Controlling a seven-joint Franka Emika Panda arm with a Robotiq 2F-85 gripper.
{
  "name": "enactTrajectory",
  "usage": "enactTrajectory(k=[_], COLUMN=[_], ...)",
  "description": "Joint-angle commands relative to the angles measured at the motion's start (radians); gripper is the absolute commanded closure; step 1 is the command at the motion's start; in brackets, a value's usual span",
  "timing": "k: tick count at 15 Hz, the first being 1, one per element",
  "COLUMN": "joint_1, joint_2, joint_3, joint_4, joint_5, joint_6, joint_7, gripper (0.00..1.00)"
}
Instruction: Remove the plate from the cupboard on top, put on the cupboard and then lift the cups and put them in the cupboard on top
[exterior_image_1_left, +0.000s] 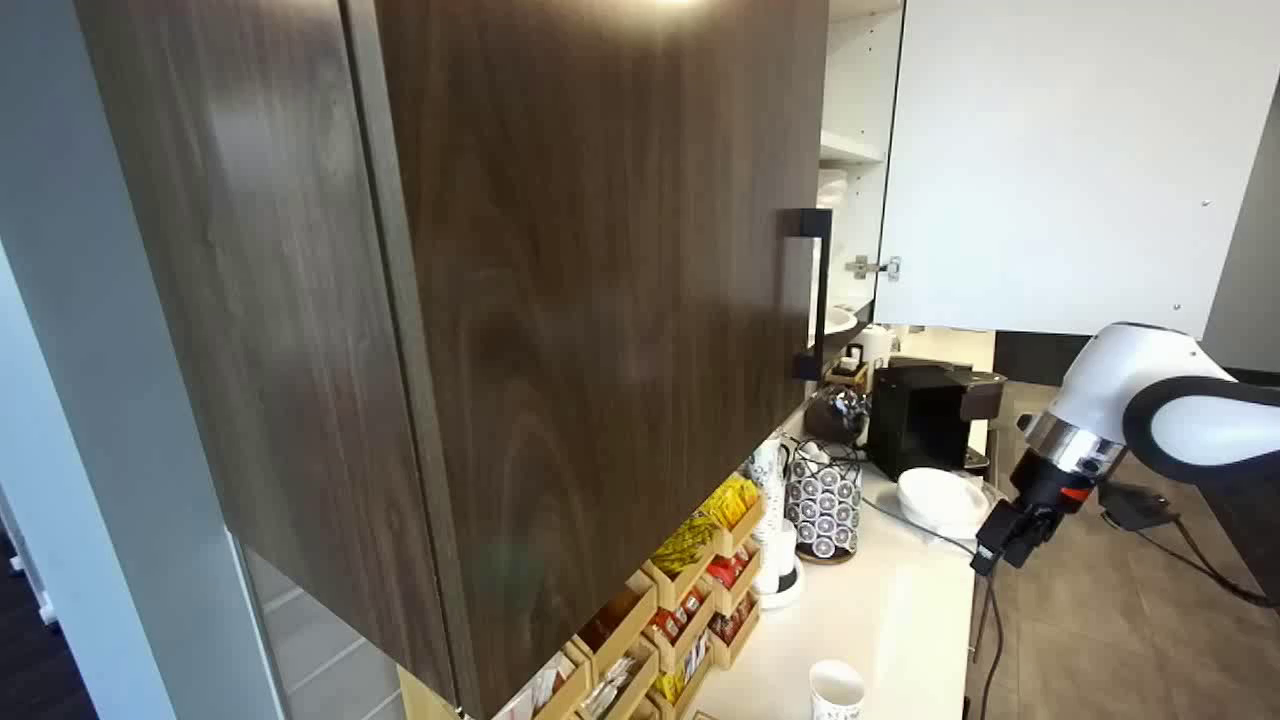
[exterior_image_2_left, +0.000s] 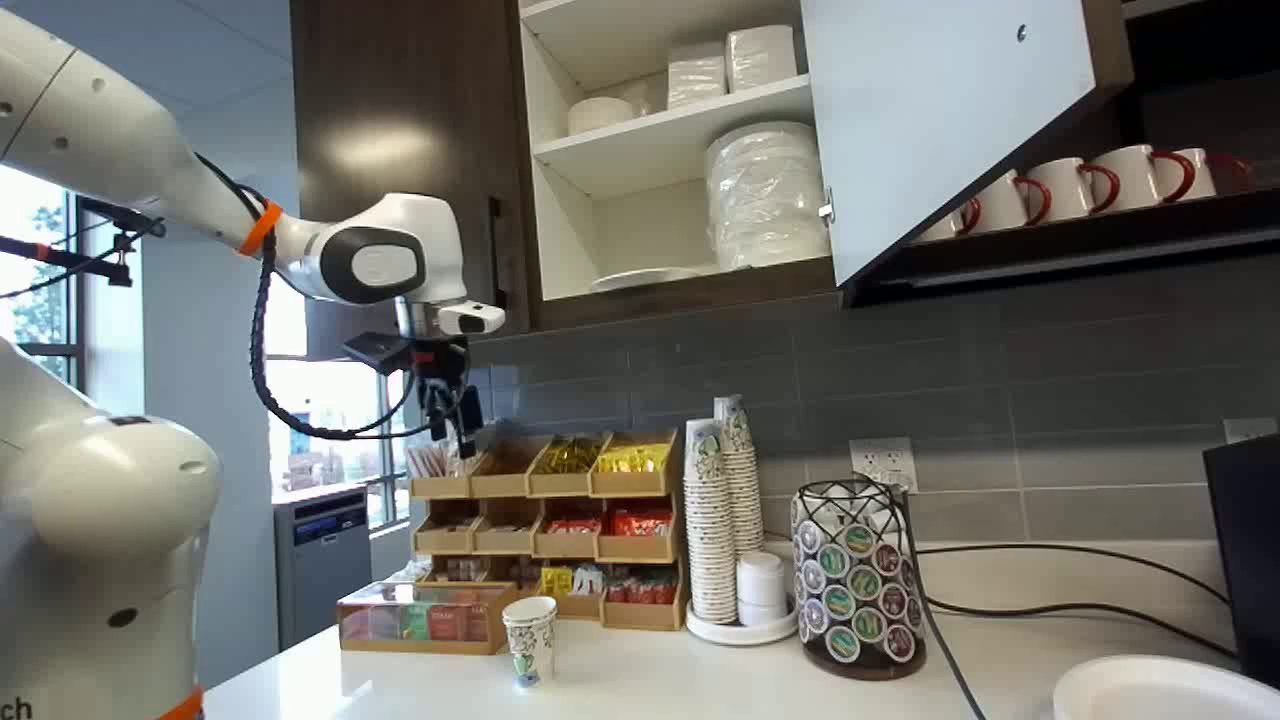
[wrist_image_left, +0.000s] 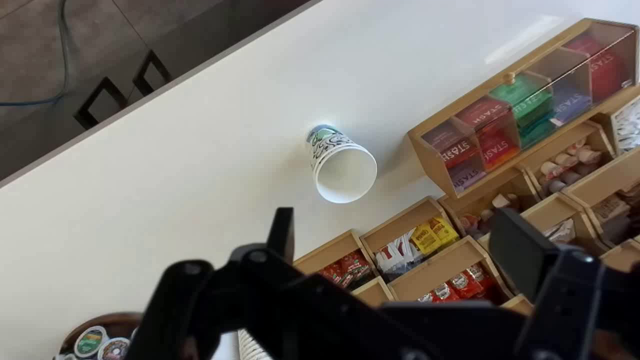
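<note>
A small nested stack of white patterned paper cups (exterior_image_2_left: 530, 640) stands upright on the white counter; it also shows in an exterior view (exterior_image_1_left: 836, 690) and in the wrist view (wrist_image_left: 346, 174). The upper cupboard (exterior_image_2_left: 690, 290) is open. A white plate (exterior_image_2_left: 645, 278) lies on its bottom shelf, left of a tall plastic-wrapped white stack (exterior_image_2_left: 765, 195). My gripper (exterior_image_2_left: 455, 432) hangs pointing down, well above the counter and below the cupboard. In the wrist view the gripper (wrist_image_left: 402, 240) has its fingers wide apart with nothing between them. The cups are beyond the fingertips, not touched.
The cupboard door (exterior_image_2_left: 950, 120) stands swung open. Wooden condiment bins (exterior_image_2_left: 635, 545), a tea box (exterior_image_2_left: 425, 615), tall cup stacks (exterior_image_2_left: 710, 530) and a pod holder (exterior_image_2_left: 860, 590) line the counter's back. A white bowl or plate (exterior_image_1_left: 942, 500) sits near a black coffee machine (exterior_image_1_left: 915, 420).
</note>
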Motion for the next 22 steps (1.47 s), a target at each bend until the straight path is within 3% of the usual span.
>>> enactTrajectory(k=[1, 7, 11, 14, 19, 22], joint_1=[-0.006, -0.006, -0.040, -0.069, -0.054, -0.043], joint_2=[0.001, 0.004, 0.016, 0.056, 0.161, 0.258], joint_3=[0.005, 0.005, -0.032, -0.058, -0.094, -0.078], joint_4=[-0.002, -0.005, 0.081, 0.187, 0.360, 0.482], joint_5=[0.005, 0.004, 0.005, 0.027, 0.096, 0.131], joint_6=[-0.003, -0.003, 0.015, 0.094, 0.281, 0.388], joint_7=[-0.004, -0.004, -0.012, 0.012, 0.018, 0.054], gripper=[0.00, 0.00, 0.00, 0.00, 0.00, 0.00])
